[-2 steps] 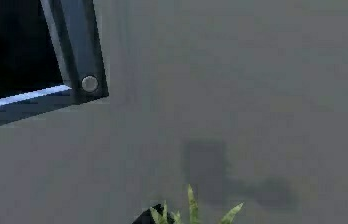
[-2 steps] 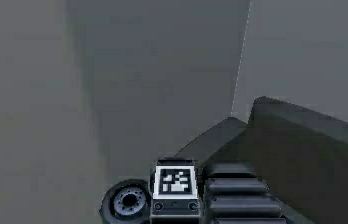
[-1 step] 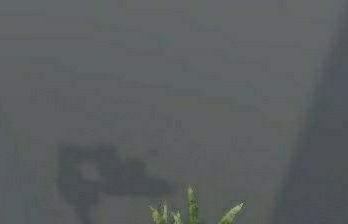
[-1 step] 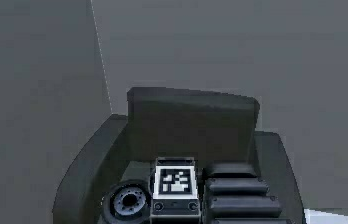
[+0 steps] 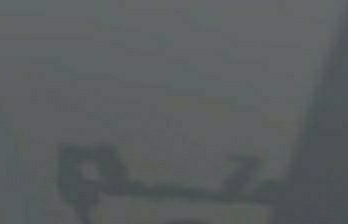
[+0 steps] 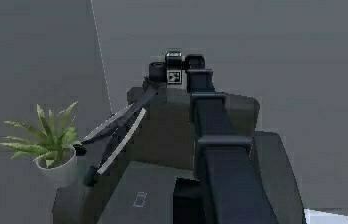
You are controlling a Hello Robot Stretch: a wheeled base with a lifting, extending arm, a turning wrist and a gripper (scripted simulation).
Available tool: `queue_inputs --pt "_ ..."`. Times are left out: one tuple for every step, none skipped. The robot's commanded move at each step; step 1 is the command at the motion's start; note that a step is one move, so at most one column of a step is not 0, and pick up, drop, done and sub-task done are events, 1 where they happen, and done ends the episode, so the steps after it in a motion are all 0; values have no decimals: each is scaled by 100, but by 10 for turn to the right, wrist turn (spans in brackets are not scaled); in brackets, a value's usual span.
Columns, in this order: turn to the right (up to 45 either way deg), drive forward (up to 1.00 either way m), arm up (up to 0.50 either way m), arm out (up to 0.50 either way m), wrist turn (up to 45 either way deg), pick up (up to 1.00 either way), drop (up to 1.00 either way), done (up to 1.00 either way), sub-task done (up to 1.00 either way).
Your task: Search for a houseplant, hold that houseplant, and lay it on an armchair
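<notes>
Closest in, the arm (image 6: pixel 222 165) climbs from 6 o'clock in the arm side view, a dark bar crossing the front of the armchair (image 6: pixel 162 135). At its top sit the white marker squares (image 6: pixel 172 70) near 12 o'clock, and from there the gripper (image 6: pixel 87 160) slants down toward 8 o'clock. I cannot tell whether its thin fingers (image 6: pixel 112 128) are spread or pressed together.

And there's the prize: the houseplant (image 6: pixel 44 138) hangs at the fingers' far end near 9 o'clock, with bare wall (image 6: pixel 282 50) behind it and the chair just to its 3 o'clock side, so I'd call it held. Its white pot (image 6: pixel 58 162) is at the bottom and the green leaves fan up and out from 9 round to 1 o'clock. The long axis runs 6 to 12, upright, perhaps leaning a touch toward 11.

Now the dangers, as I read them. The plant is out beside the chair, not above the seat, so letting go here would probably send it to the floor. Bringing it across toward 3 o'clock could knock the pot against the chair's side. Carried this far out on the fingers, a jolt might swing or slip it. And once laid on a soft seat, a round pot could roll off the front edge.

Farthest back, grey wall meets at a corner near 11 o'clock.
</notes>
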Motion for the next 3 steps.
queue_inputs --pt "0 0 0 0 450 0 0 0 0" --pt "0 0 0 0 450 0 0 0 0" --pt "0 0 0 0 360 0 0 0 0"
